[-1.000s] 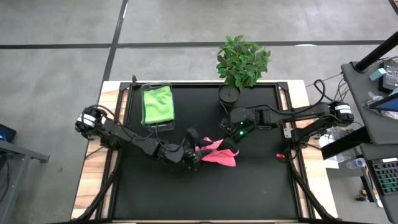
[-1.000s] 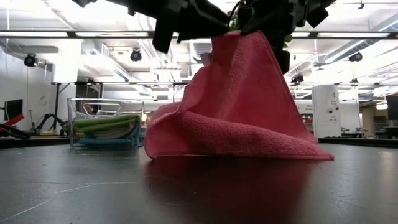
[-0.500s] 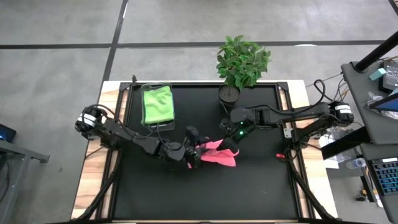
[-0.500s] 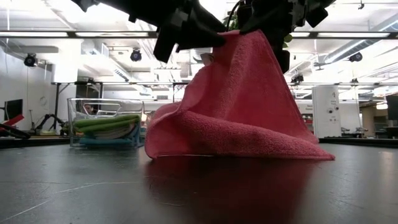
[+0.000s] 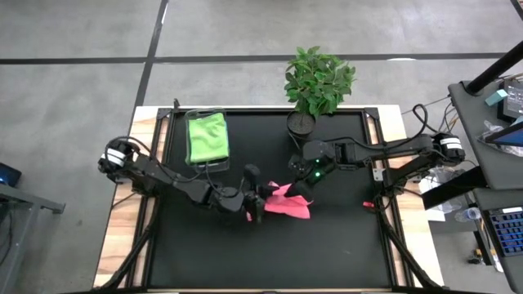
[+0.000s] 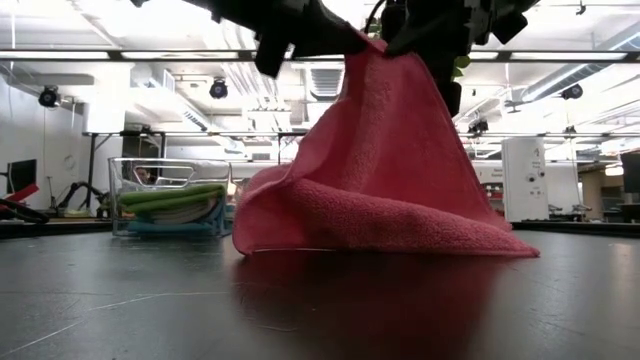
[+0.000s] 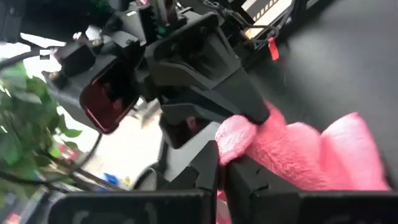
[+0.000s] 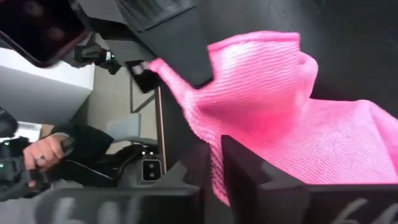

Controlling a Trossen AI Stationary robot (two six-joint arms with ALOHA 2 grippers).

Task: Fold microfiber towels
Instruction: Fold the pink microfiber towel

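- Toward the table's (image 5: pixel 343 245) left rear we see the clear bin (image 5: pixel 205 139) with a lime green towel (image 5: pixel 207 135) on top of the folded stack inside it; from the low view the bin (image 6: pixel 170 196) stands well behind and to the left of the pink towel (image 6: pixel 380 170).
- Next, near the middle of the table, the left gripper (image 5: pixel 257 202) sits at the pink towel's (image 5: pixel 288 202) left end, its fingers closed tight on a bunched corner of the cloth.
- In the left wrist view that pinched corner (image 7: pixel 239 134) pokes up just above the left gripper's fingertips (image 7: pixel 208 171).
- The pink towel is lifted into a peak between the two grippers, while its lower folds lie on the table.
- The right gripper (image 5: pixel 302 188) is at the towel's right upper edge, just beside the left one, clamped on the cloth.
- Behind it stands the potted plant (image 5: pixel 317 82) at the rear edge.
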